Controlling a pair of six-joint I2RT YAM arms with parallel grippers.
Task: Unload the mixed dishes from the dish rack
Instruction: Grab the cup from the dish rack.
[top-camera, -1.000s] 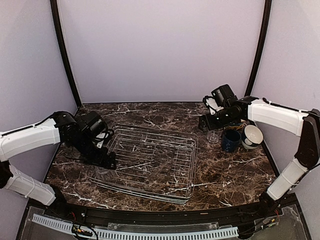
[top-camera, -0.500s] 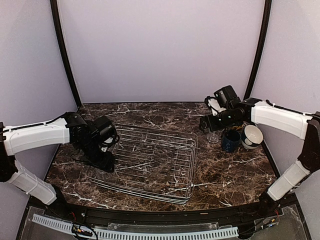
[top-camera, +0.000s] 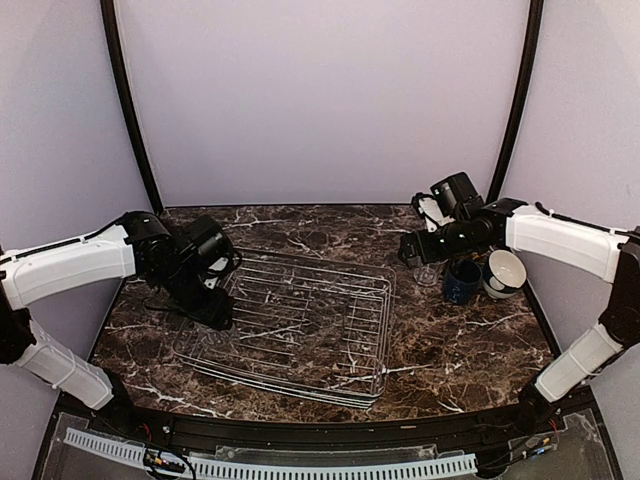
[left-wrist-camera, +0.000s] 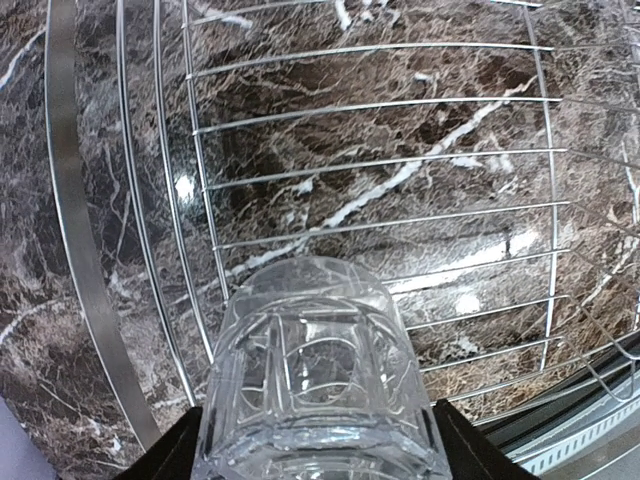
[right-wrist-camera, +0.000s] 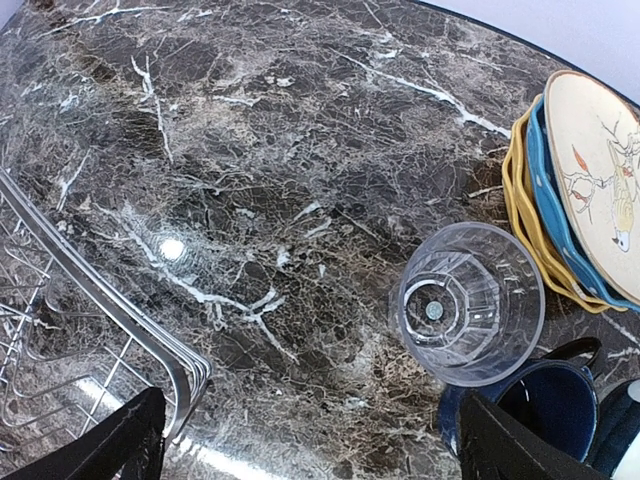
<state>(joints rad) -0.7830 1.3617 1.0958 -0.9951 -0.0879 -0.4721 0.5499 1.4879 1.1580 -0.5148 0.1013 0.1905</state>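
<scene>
The dish rack sits in the middle of the counter, and its wire bed looks bare but for one thing, so I judge the job nearly through. Everything else stands at the right of the counter: the cream blue-rimmed plate stacked with the yellow plate at the far right, a pale bowl (whether a second sits under it I cannot tell), the dark blue mug just left of the bowl, and a clear glass upright just beside the mug. What remains is the other glass — my left fingers are clenched on it from both sides over the rack's left part, though I cannot tell if it is clear of the wires. My right fingers are spread wide and hold nothing, hovering near the clear glass. Only the rack's raised edge stands in the way — and the crowded right cluster, if I head there.
</scene>
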